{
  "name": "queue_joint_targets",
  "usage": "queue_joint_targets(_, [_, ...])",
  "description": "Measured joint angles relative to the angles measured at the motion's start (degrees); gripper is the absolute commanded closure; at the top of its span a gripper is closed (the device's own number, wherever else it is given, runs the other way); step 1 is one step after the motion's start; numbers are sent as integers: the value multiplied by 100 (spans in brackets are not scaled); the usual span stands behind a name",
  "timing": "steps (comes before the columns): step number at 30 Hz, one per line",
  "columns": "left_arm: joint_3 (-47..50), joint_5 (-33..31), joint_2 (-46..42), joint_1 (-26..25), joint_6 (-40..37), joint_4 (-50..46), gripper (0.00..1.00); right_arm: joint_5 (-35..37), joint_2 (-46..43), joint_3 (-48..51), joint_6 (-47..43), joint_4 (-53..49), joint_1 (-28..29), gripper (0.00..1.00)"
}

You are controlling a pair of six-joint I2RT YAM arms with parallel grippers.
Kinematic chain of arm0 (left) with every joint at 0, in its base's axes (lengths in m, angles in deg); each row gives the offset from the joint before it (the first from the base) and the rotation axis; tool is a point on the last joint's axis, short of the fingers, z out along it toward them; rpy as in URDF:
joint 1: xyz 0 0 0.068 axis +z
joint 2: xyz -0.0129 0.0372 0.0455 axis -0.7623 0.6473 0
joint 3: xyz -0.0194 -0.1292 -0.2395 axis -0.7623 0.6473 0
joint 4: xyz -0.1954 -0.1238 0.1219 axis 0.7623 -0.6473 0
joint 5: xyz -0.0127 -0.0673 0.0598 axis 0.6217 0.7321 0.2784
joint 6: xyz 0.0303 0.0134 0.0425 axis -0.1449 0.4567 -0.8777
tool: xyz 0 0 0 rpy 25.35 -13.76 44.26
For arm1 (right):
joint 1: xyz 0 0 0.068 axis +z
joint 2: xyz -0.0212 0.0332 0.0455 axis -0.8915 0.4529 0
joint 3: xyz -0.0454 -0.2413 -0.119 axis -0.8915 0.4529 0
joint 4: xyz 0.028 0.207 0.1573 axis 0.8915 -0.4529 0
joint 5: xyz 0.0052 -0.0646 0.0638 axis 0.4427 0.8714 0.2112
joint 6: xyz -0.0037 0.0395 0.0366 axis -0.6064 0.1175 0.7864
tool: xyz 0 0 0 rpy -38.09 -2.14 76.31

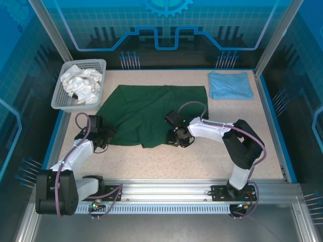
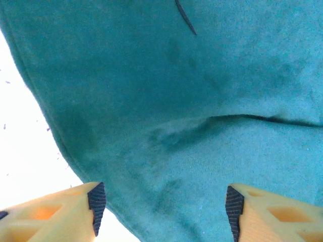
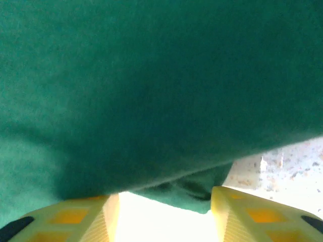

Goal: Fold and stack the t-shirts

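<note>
Far left: basket (image 1: 59, 104) holding crumpled white cloth (image 1: 81, 84). Next, left gripper (image 1: 107, 133) at near-left hem of green shirt (image 1: 151, 108), jaws wide over the cloth. Mid-table (image 1: 151, 166): green shirt spread mostly flat. Then right gripper (image 1: 177, 137) at its near edge, jaws half open, a fold of hem between. Far right corner: blue shirt (image 1: 230, 84), folded, right beside the green.

Green t-shirt (image 1: 151, 113) lies spread, blue t-shirt (image 1: 230, 85) folded far right.
</note>
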Motion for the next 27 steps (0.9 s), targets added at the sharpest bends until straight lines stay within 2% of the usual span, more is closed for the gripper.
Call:
queue_joint_targets(5, [0, -35, 496, 4, 61, 350, 40, 138, 275, -122, 0, -52, 0, 77])
queue_joint_targets(8, [22, -50, 721, 4, 79, 551, 52, 164, 260, -96, -7, -22, 0, 93])
queue_joint_targets(9, [35, -48, 772, 4, 79, 623, 59, 173, 225, -61, -17, 2, 0, 100])
queue_joint_targets(12, [72, -44, 855, 11, 83, 761, 77, 216, -35, 149, -72, -17, -17, 100])
queue_joint_targets(16, [76, -72, 820, 13, 63, 780, 86, 61, -876, 479, -278, -334, -203, 100])
queue_joint_targets(20, [68, -116, 732, 13, 55, 776, 87, -352, -1943, 461, -601, -619, -647, 100])
queue_joint_targets(24, [68, -111, 693, 13, 50, 745, 76, -844, -2680, 345, -946, -1110, -1290, 100])
queue_joint_targets(27, [68, -105, 603, 13, 42, 682, 75, -1427, -2981, 282, -1154, -1438, -1816, 100])
